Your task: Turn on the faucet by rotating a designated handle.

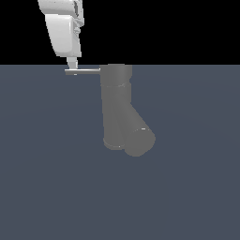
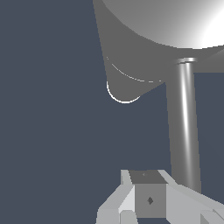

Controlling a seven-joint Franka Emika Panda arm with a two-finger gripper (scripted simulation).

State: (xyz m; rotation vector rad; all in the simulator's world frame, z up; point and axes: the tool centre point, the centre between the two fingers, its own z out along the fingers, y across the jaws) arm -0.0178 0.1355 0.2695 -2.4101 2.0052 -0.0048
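The faucet (image 1: 117,105) is a dark-grey upright tube with a thick angled spout (image 1: 137,138) branching off partway down. Its handle (image 1: 86,70), a thin light-grey rod, sticks out from the top section toward the exterior view's left. My white gripper (image 1: 71,67) comes down from above onto the rod's outer end. In the wrist view the handle (image 2: 183,127) runs alongside the fingers (image 2: 148,197), not between them. The jaws look pressed together with nothing held. The faucet body (image 2: 148,30) fills the far part of that view.
A flat blue-grey floor (image 1: 47,178) surrounds the faucet on all sides. No other objects show in either view.
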